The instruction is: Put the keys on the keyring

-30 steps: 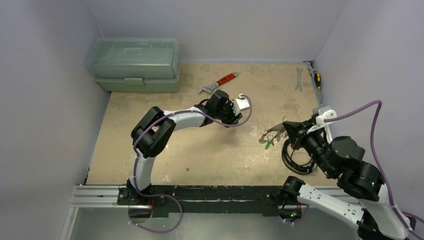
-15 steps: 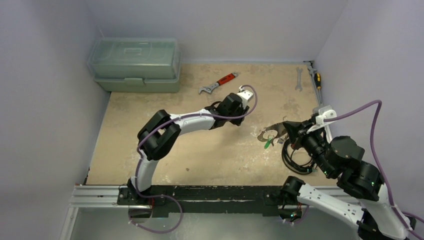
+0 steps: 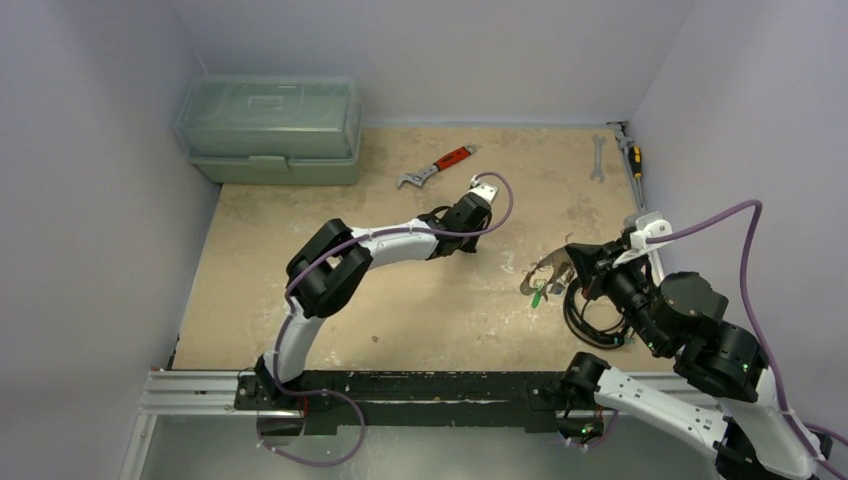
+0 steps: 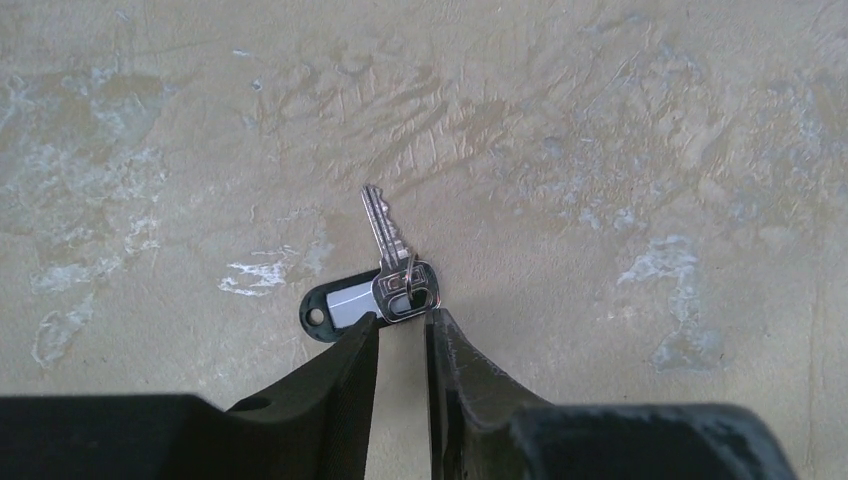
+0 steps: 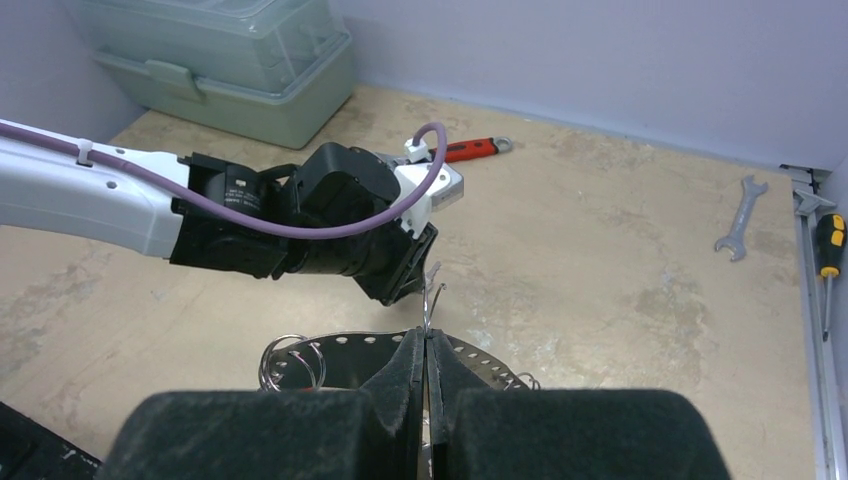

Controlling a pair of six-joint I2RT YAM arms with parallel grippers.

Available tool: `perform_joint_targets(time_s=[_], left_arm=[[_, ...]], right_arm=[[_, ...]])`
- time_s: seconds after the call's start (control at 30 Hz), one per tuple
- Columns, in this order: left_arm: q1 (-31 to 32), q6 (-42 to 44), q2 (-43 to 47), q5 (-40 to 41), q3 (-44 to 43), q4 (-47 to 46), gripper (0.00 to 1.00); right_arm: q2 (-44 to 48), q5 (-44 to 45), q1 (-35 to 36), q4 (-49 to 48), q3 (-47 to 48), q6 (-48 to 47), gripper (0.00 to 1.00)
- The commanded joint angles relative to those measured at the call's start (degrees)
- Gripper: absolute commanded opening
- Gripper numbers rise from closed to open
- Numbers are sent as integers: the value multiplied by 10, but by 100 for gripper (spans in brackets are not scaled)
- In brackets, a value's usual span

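One small silver key [image 4: 385, 240] with a black, white-labelled tag [image 4: 335, 305] lies flat on the table. My left gripper [image 4: 402, 325] points down at it, jaws a narrow gap apart, fingertips [image 4: 372, 335] at the key's head, bare table between them. The top view hides this key under the left wrist [image 3: 465, 215]. My right gripper [image 5: 427, 345] is shut on the keyring [image 5: 340, 345], a thin silvery perforated loop with wire ends sticking up. In the top view the keyring [image 3: 548, 268] hangs at the right gripper [image 3: 572, 262], with a green-tagged key [image 3: 537, 296] dangling.
A green toolbox [image 3: 270, 128] stands at the back left. A red-handled wrench [image 3: 437, 167] lies behind the left wrist. A silver spanner [image 3: 598, 157] and a screwdriver [image 3: 633, 158] lie by the right wall. A black cable coil [image 3: 590, 310] sits under the right arm.
The left arm has reached further right and lowered over the black-tagged key, its jaws narrowing. The right gripper has stayed shut on the keyring, whose hanging keys shifted slightly.
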State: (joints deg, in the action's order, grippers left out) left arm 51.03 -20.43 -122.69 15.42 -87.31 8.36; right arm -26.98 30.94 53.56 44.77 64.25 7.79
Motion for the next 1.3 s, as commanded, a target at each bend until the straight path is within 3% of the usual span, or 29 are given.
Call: perform_joint_targets(time_s=[0.0,1.03,1.27], left_arm=[[2,-8,-9,2,-21,-4,21],[12,10,-34,23,-62,6,21],[13,17,-23,32,-61,6,30]], right_arm=[[-5,6,0,-22,15,7,0],[3,3,0,-16,15,7,0],[2,0,0,-19,12,7,0]])
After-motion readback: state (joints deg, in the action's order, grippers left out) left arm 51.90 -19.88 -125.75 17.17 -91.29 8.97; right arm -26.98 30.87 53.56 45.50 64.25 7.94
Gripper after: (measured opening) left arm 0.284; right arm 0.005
